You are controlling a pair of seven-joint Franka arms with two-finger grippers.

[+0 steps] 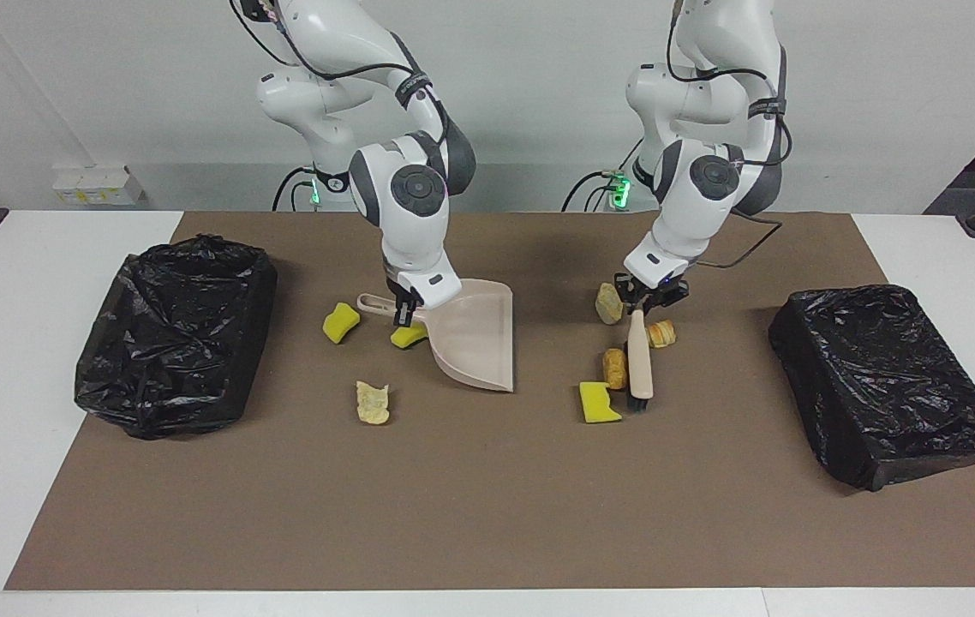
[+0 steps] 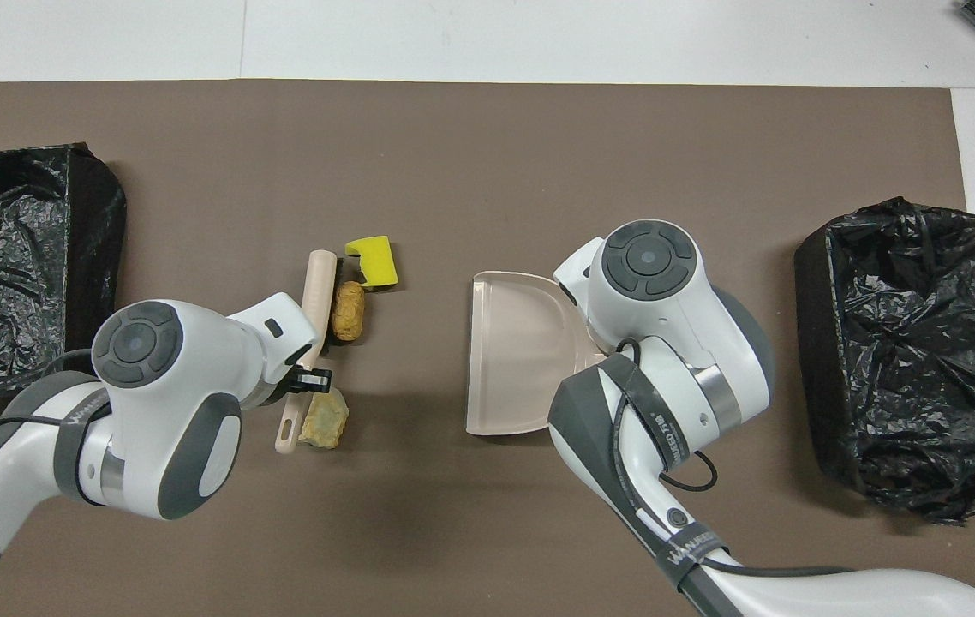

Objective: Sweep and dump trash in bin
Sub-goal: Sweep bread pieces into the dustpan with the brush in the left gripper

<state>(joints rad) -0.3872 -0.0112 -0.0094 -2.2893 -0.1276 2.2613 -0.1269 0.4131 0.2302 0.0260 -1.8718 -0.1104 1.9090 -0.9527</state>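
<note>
My left gripper (image 1: pixel 643 300) is shut on the handle of the beige brush (image 1: pixel 640 364), whose bristles rest on the mat. The brush (image 2: pixel 314 291) presses a golden-brown roll (image 1: pixel 615 368) against a yellow sponge chunk (image 1: pixel 599 403). An orange striped piece (image 1: pixel 661 332) lies beside the brush toward the left arm's end. A beige lump (image 1: pixel 608 303) sits by the handle. My right gripper (image 1: pixel 403 310) is shut on the handle of the beige dustpan (image 1: pixel 470 334), its mouth facing the brush. Two yellow chunks (image 1: pixel 340 322) (image 1: pixel 407 336) and a pale bread piece (image 1: pixel 373 403) lie near the dustpan handle.
A black bag-lined bin (image 1: pixel 175 334) stands at the right arm's end of the brown mat, and another (image 1: pixel 886 381) at the left arm's end. In the overhead view the right arm covers the dustpan handle (image 2: pixel 590 338).
</note>
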